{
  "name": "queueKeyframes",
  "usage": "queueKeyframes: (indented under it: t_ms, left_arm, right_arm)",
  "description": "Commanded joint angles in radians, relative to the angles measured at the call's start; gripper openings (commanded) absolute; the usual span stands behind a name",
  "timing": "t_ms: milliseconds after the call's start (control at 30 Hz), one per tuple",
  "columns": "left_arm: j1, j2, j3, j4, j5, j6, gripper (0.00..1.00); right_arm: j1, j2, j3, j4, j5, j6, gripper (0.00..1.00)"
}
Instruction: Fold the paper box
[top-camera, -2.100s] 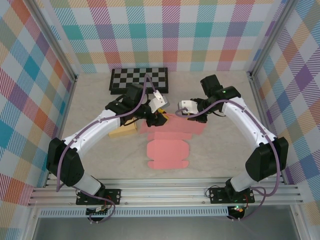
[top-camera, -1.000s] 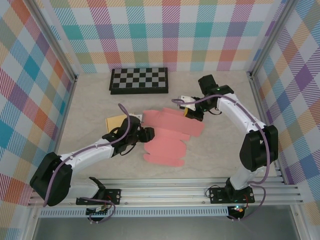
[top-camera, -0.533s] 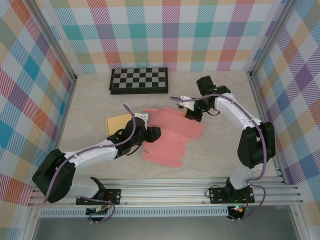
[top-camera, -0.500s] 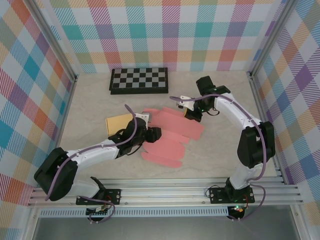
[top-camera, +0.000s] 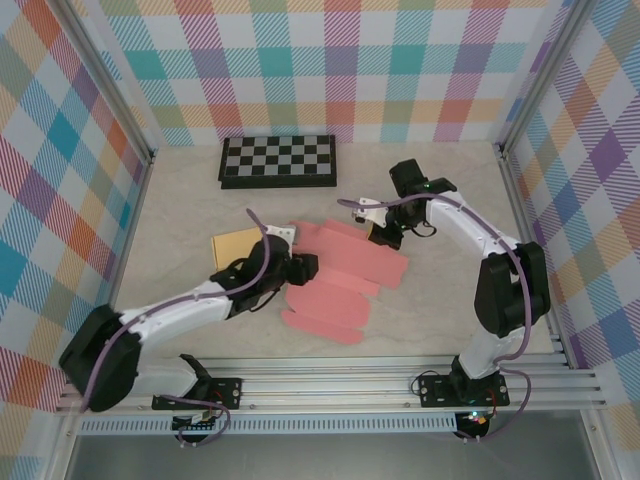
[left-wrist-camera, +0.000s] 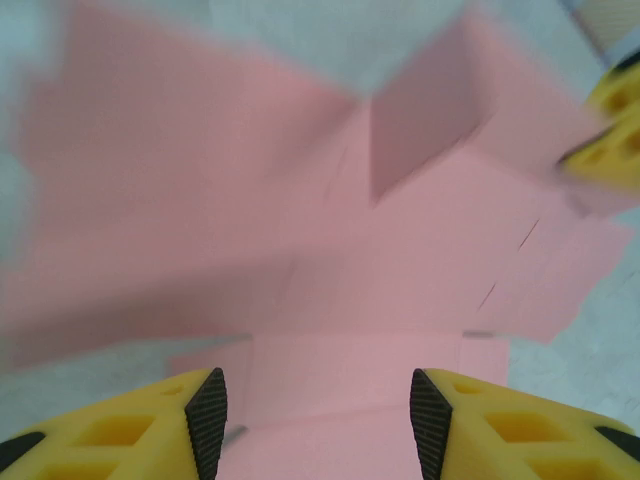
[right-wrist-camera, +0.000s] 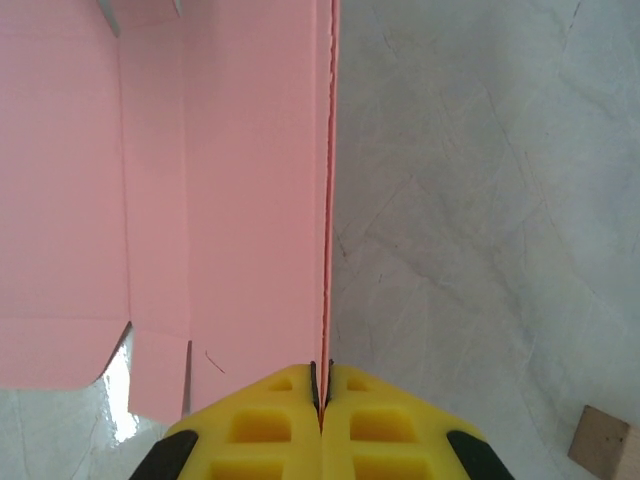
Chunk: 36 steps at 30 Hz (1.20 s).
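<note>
Pink paper box (top-camera: 340, 275) spread out mid-surface (top-camera: 180, 210)
It lies in front of the chessboard (top-camera: 278, 160). The right tool (right-wrist-camera: 322, 372) is pinched closed on the thin edge of the box's far right side. The left tool (left-wrist-camera: 318, 412) sits low at its left side, fingers spread apart and gripping nothing.

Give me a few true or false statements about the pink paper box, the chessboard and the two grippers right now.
1. The right gripper pinches an edge of the paper box. True.
2. The chessboard lies on top of the paper box. False: it lies apart, beyond the box.
3. The left gripper has its fingers apart over the pink sheet. True.
4. The paper box is fully folded up. False: it is a spread-out sheet, mostly flat.
</note>
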Motion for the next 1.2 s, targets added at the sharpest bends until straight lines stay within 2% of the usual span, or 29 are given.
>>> queueKeyframes:
  t_ms: [0, 67, 100, 200, 300, 400, 467, 533, 767, 967, 1167]
  left_arm:
    - [0.12, -0.141, 0.001, -0.114, 0.054, 0.168, 0.54]
    - [0.185, -0.19, -0.011, -0.136, 0.103, 0.249, 0.55]
    - [0.208, -0.196, -0.022, -0.122, 0.082, 0.26, 0.55]
    - [0.277, -0.124, -0.031, -0.073, 0.084, 0.257, 0.52]
    - [0.284, -0.042, -0.031, -0.039, 0.097, 0.274, 0.5]
    - [0.284, -0.029, -0.092, 0.081, 0.177, 0.273, 0.5]
    - [0.283, -0.031, -0.136, 0.145, 0.244, 0.269, 0.49]
    - [0.262, -0.032, -0.159, 0.173, 0.29, 0.275, 0.5]
    - [0.106, 0.002, -0.175, 0.184, 0.282, 0.349, 0.52]
    - [0.095, 0.06, -0.147, 0.198, 0.269, 0.354, 0.53]
    - [0.054, 0.153, -0.114, 0.235, 0.279, 0.318, 0.53]
  right_arm:
    - [0.014, -0.055, -0.051, 0.04, 0.054, -0.096, 0.0]
    - [0.015, -0.08, -0.077, 0.061, 0.061, -0.135, 0.0]
    - [0.017, -0.096, -0.092, 0.077, 0.053, -0.158, 0.0]
    - [0.03, -0.152, -0.152, 0.142, 0.068, -0.237, 0.0]
    - [0.049, -0.229, -0.257, 0.259, 0.102, -0.376, 0.0]
    - [0.049, -0.309, -0.384, 0.442, 0.086, -0.504, 0.0]
    - [0.049, -0.324, -0.398, 0.473, 0.071, -0.518, 0.0]
    - [0.051, -0.327, -0.404, 0.497, 0.067, -0.52, 0.0]
    - [0.067, -0.345, -0.49, 0.691, 0.128, -0.509, 0.0]
    - [0.097, -0.34, -0.611, 0.94, 0.233, -0.564, 0.0]
    - [0.129, -0.318, -0.676, 1.064, 0.304, -0.599, 0.0]
